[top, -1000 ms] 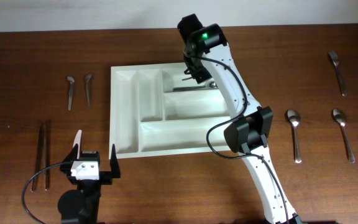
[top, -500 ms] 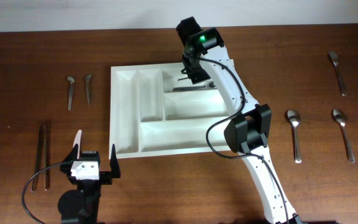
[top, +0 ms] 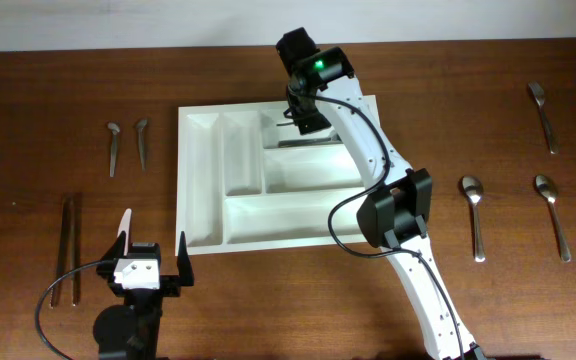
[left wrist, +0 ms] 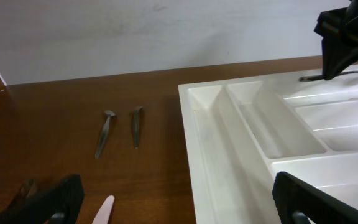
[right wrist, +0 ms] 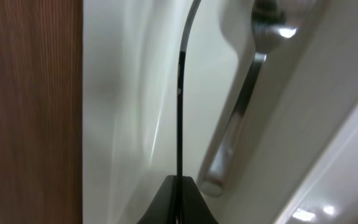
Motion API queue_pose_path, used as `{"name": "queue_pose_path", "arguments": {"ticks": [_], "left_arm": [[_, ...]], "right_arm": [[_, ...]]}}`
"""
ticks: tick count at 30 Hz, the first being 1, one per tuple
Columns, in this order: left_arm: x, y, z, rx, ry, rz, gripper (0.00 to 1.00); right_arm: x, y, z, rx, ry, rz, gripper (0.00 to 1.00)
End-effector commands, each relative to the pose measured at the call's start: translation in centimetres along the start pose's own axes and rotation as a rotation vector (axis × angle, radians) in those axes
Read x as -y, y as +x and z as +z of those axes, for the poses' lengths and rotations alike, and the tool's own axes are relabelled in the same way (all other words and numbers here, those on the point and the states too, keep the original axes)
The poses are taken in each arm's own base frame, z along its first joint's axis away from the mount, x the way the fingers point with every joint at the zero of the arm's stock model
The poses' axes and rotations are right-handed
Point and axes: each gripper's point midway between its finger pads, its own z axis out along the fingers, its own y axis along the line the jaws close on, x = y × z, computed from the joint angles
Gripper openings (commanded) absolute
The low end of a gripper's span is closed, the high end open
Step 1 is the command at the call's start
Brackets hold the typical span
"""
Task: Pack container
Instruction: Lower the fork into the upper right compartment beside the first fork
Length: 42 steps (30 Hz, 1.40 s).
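Near me, my left pincer is wide apart. The container lies on the surface — it looks light, stiff and smooth, so I'd hold its rim. Far off, my right pincer is clamped on a thin utensil over the top slot.

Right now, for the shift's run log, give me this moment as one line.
task: pack container | right gripper: shut on utensil, over far long compartment | left gripper: open, empty

The right arm stretches across the container from 5 to 12 o'clock, barring us from its upper long compartments. We find its narrow compartments at 9 o'clock unobstructed; spoons litter the worktop at 3 o'clock.
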Motion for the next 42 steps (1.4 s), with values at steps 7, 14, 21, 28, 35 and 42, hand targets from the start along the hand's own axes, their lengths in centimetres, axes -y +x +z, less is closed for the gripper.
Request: {"name": "queue_pose_path", "arguments": {"ticks": [7,14,21,28,35,42], "left_arm": [[-0.2,0.2,0.0,0.0,-0.012,0.016,0.99],[-0.2,0.2,0.0,0.0,-0.012,0.016,0.99],[-0.2,0.2,0.0,0.0,-0.012,0.016,0.99],[-0.2,0.2,0.0,0.0,-0.012,0.016,0.99],[-0.2,0.2,0.0,0.0,-0.012,0.016,0.99],[-0.2,0.2,0.0,0.0,-0.012,0.016,0.99]], "right_arm": [[-0.5,1.6,-2.3,-0.013,-0.04,0.0,0.04],[-0.6,1.3,-2.3,0.006,-0.045,0.001,0.17],[-1.0,0.3,-2.2,0.026,-0.058,0.014,0.25],[-2.3,-4.5,-2.9,0.059,-0.087,-0.149,0.4],[-4.1,-13.7,-6.2,0.207,-0.13,-0.486,0.48],[-4.1,-23.3,-12.0,0.441,-0.052,-1.016,1.0]]}}
